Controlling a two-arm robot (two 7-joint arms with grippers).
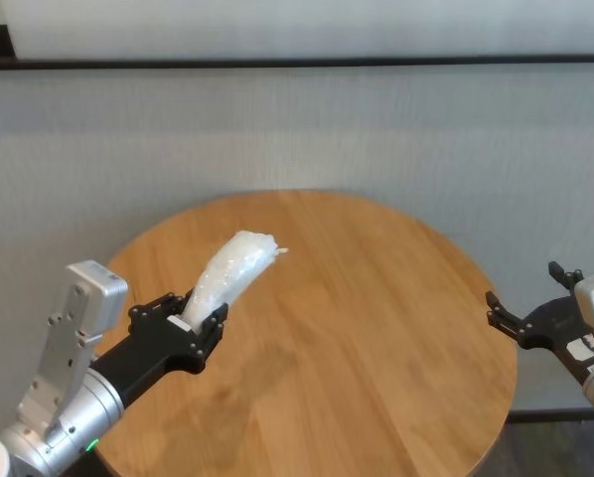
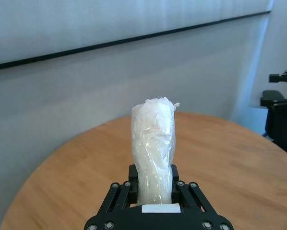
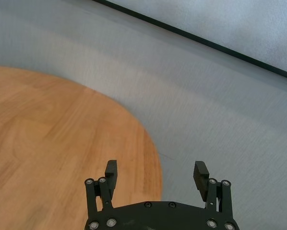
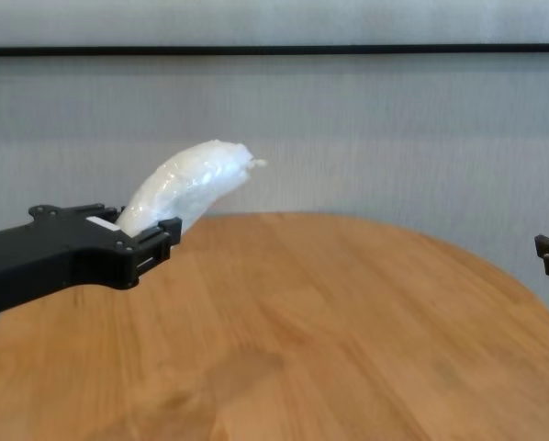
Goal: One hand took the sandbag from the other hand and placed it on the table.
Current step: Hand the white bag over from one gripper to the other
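Wooden planks of light brown make up a large round tabletop (image 1: 376, 328) that fills the middle of the head view, with a pale grey wall (image 1: 297, 139) and a dark horizontal strip behind it. On the robot's left, the left gripper (image 1: 206, 320), black with a silver wrist and a green light, reaches in over the near-left part of the tabletop. Its fingers (image 2: 174, 179) are closed on the lower end of the sandbag (image 1: 232, 270), a white, lumpy pouch in shiny crinkled plastic. The sandbag sticks out from the fingers and slants upward and away from the robot, its twisted tip at the far end. In the chest view the sandbag (image 4: 187, 188) is clearly raised in the air above the wood, not touching it. On the robot's right, the right gripper (image 1: 535, 293) hangs at the right edge of the tabletop, well apart from the sandbag. Its fingers (image 3: 111, 172) are spread wide with nothing between them, as the right wrist view shows.
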